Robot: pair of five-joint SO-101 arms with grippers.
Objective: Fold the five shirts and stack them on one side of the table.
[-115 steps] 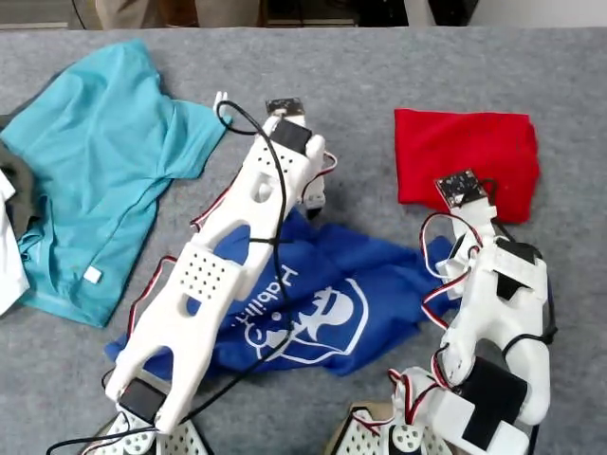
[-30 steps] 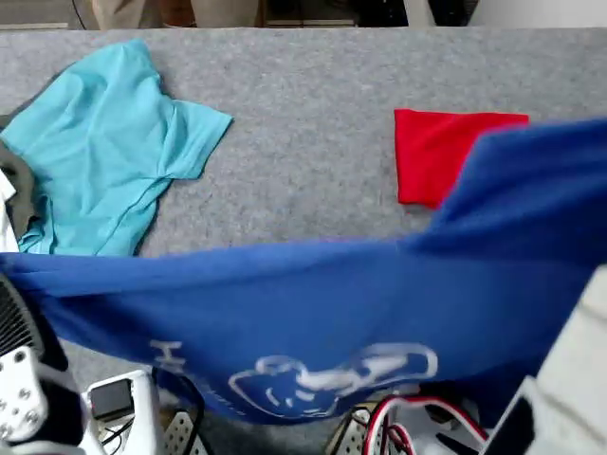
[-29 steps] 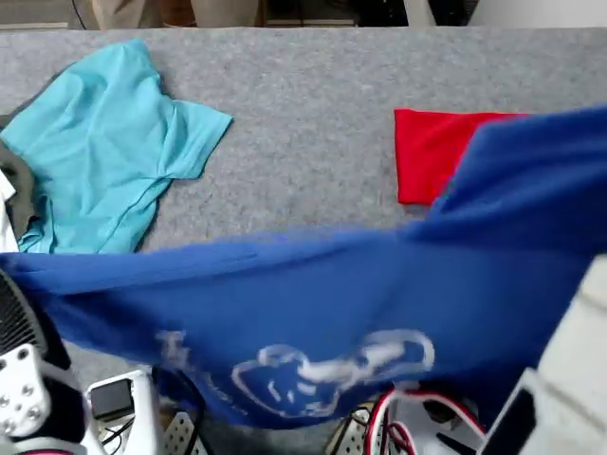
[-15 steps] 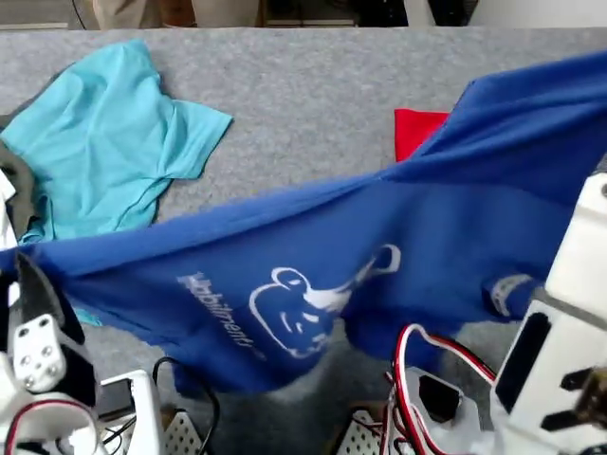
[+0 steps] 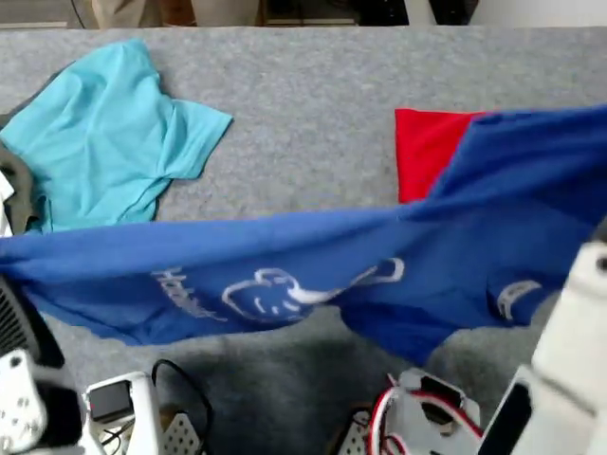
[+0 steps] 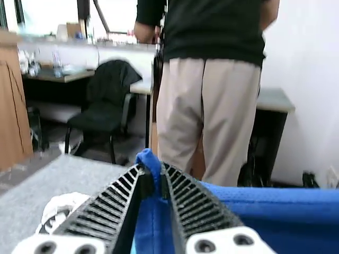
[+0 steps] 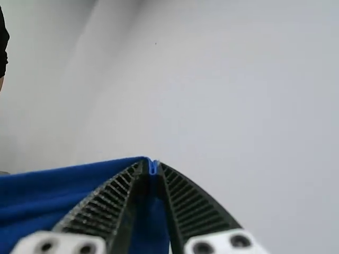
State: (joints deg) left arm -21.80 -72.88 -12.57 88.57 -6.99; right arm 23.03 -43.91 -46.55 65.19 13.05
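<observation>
Blue shirt [image 5: 398,275] held stretched above the grey table [image 5: 313,85].
It now slopes up from the left arm to the right arm, flatter than half a second ago. The teal shirt [image 5: 104,142] lies at the far left corner, and the folded red shirt [image 5: 427,152] lies toward the right edge. The wrist views show the left gripper [image 6: 151,177] and right gripper [image 7: 152,172] each clamped on a blue hem.

The left arm [image 5: 21,398] by the table's [image 5: 313,85] near left corner and the right arm [image 5: 569,351] by its near right corner both stand high above the near edge, the left gripper [image 6: 151,172] and right gripper [image 7: 152,170] each clamped tight on an edge of the shirt [image 5: 313,275].
</observation>
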